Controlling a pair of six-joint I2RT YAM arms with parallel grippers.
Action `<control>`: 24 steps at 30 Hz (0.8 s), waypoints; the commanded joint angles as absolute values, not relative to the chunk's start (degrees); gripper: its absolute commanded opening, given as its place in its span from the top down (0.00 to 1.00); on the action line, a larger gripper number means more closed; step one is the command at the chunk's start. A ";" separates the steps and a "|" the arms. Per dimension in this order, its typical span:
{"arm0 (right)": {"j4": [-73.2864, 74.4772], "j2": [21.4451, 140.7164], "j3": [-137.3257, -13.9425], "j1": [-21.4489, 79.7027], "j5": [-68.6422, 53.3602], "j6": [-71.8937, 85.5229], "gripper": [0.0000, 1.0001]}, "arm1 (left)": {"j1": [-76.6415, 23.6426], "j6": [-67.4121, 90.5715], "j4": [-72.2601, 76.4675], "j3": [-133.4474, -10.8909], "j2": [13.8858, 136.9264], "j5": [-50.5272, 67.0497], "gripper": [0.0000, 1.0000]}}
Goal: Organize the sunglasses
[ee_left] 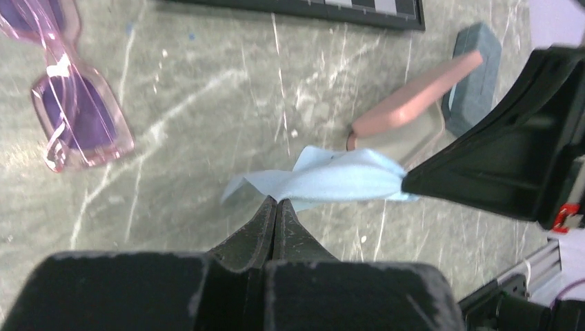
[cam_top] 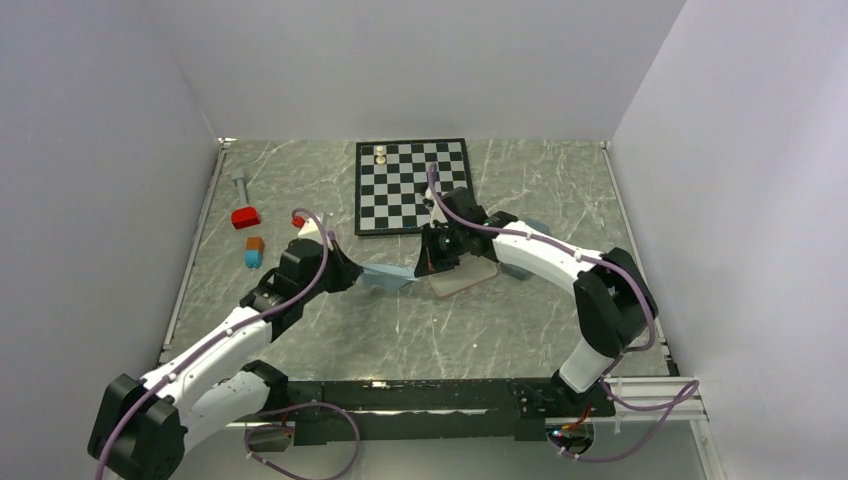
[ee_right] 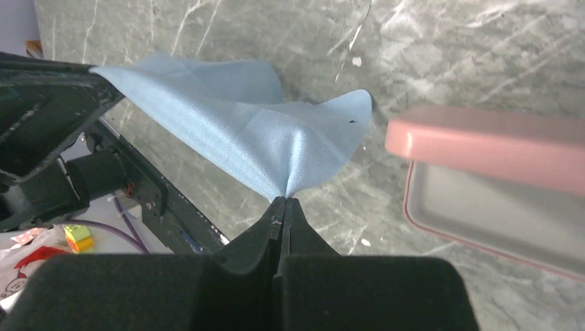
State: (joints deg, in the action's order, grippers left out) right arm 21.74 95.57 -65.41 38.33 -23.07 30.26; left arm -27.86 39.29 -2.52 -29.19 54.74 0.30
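Observation:
The purple-pink sunglasses (ee_left: 77,114) lie folded on the table, at the upper left of the left wrist view. The white pair is out of view. My left gripper (ee_left: 276,201) is shut on one end of a light-blue cloth (ee_left: 331,176). My right gripper (ee_right: 283,200) is shut on the cloth's other end (ee_right: 238,121). The cloth (cam_top: 386,277) hangs stretched between the two grippers just above the table. The left gripper (cam_top: 347,272) is to its left and the right gripper (cam_top: 430,262) to its right. An open pink case (cam_top: 465,276) lies right beside the right gripper.
The pink case's lid (ee_right: 486,146) stands raised over its grey tray (ee_right: 497,217). A grey-blue case (ee_left: 476,72) lies to the right of it. A chessboard (cam_top: 412,190) with two pieces sits at the back. A red block (cam_top: 245,217) and an orange and a blue block (cam_top: 254,251) lie at the left.

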 commanded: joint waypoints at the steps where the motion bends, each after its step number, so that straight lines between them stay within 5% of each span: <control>1: 27.82 90.19 -66.57 38.24 -21.63 29.42 1.00 | -29.44 41.89 -6.31 -29.05 49.47 0.18 1.00; 19: 27.06 87.01 -61.42 40.28 -39.57 33.67 1.00 | -33.21 45.54 -15.95 -25.53 35.92 8.10 1.00; 24: 27.64 91.78 -64.62 39.59 -33.83 32.48 1.00 | -32.99 46.54 -11.29 -24.04 39.74 4.77 1.00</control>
